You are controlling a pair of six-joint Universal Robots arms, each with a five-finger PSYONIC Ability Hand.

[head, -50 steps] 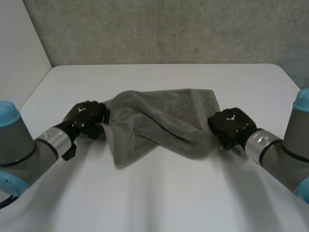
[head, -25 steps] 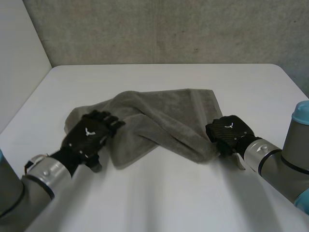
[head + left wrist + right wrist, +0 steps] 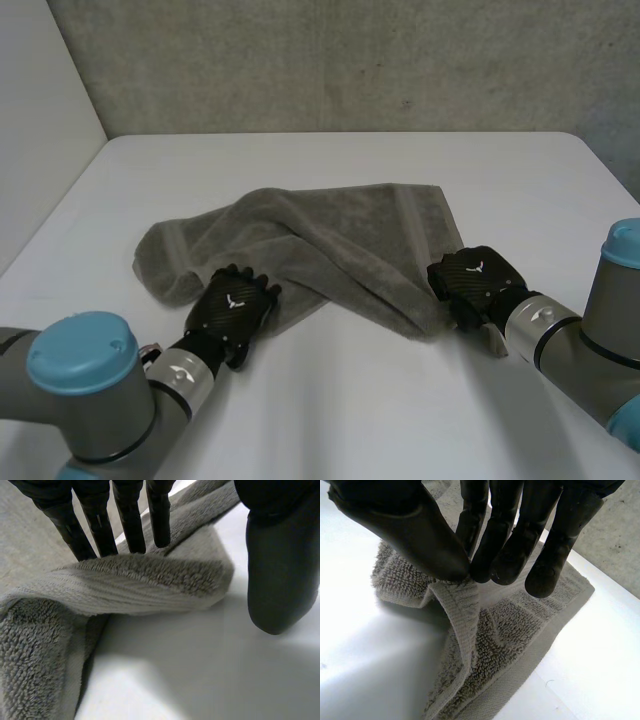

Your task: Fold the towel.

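You are looking down at a white table (image 3: 350,410), on whose middle lies a single grey towel (image 3: 340,230), rumpled, with one thick fold drawn diagonally over the flatter part beneath.

The left hand (image 3: 233,305) has been drawn off the far left end of the grey terry towel (image 3: 340,235) and brought nearer the camera, to the towel's near corner. Its fingers (image 3: 127,520) are now laid straight on the fold, with the thumb (image 3: 280,570) set on the white table (image 3: 350,400) beside it. The towel's left end, bunched at that hand a second ago, is now spread flat. The left arm's light-blue cap (image 3: 80,350) has been swung into view. The right hand (image 3: 470,285) has been shifted slightly nearer.
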